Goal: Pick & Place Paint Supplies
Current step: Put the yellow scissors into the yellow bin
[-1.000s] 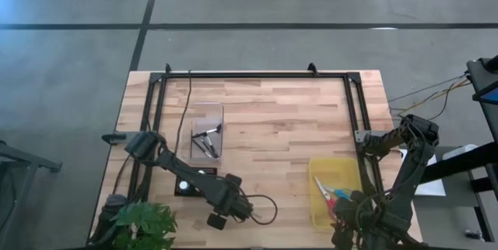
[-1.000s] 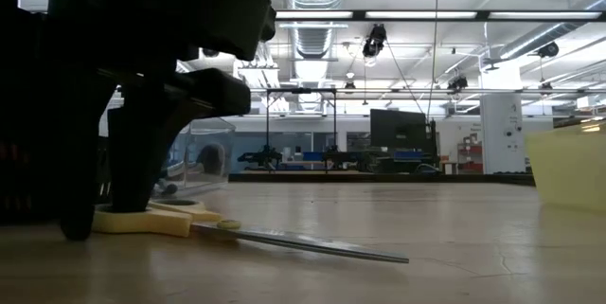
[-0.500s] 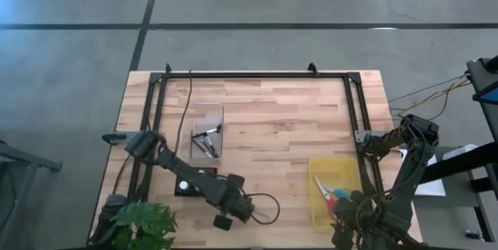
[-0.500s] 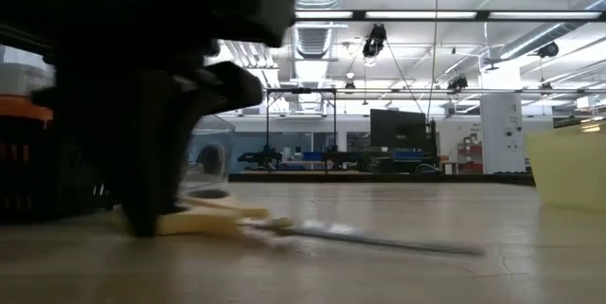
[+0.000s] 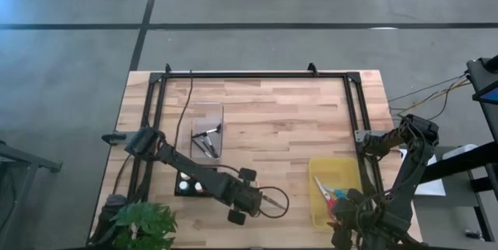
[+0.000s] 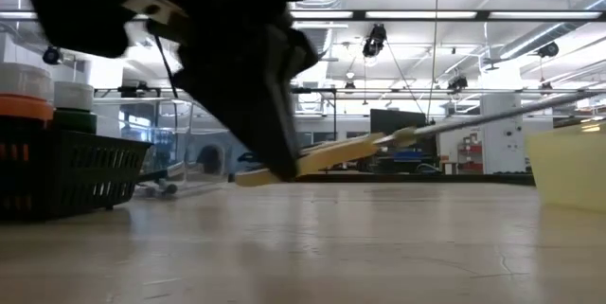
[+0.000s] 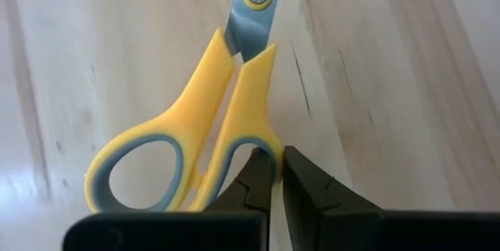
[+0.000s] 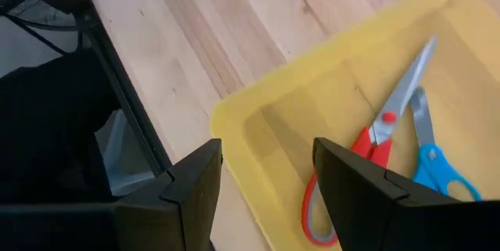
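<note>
One pair of yellow-handled scissors with grey blades (image 7: 226, 95) is clamped by a handle loop in the left gripper (image 7: 278, 174) and held clear of the wooden table (image 5: 296, 117), blades tilted upward. Part of that loop is hidden by the fingers. The right gripper (image 8: 266, 174) is held with fingers apart over the yellow rectangular bin (image 8: 328, 95), in which red-handled scissors (image 8: 367, 157) and blue-handled scissors (image 8: 433, 161) lie. No writing is legible.

arms: two, dark, jointed segments
left gripper (image 7: 277, 184): black matte fingers, angular stepped inner edges
right gripper (image 8: 266, 188): black blocky fingers, bevelled faces
cable: thin, black, looped
</note>
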{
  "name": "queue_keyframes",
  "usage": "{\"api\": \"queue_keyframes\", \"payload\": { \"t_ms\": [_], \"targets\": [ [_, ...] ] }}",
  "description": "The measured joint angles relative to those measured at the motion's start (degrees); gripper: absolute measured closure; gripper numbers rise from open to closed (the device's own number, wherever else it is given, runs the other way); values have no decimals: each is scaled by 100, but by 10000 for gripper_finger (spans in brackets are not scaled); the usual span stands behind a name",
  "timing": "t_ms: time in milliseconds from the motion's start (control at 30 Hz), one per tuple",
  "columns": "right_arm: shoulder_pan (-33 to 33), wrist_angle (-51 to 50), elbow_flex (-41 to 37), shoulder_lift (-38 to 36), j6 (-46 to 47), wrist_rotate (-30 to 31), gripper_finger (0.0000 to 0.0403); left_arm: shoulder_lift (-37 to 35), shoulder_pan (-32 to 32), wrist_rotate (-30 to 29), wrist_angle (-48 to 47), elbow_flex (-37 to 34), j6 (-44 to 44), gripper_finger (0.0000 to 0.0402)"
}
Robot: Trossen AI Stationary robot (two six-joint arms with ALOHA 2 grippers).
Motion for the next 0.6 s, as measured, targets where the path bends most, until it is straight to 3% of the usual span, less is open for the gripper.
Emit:
{"api": "queue_keyframes", "payload": {
  "t_ms": [100,367,600],
  "targets": [
    [0,4,0,0,-181,345,203,-15,39,-228,339,0,180,385],
    [-54,-9,0,-6,-338,1496,203,-46,59,-1510,835,77,878,385],
    [-506,-20,0,-109,-483,1645,203,-50,53,-1643,976,329,1272,385]
  ]
}}
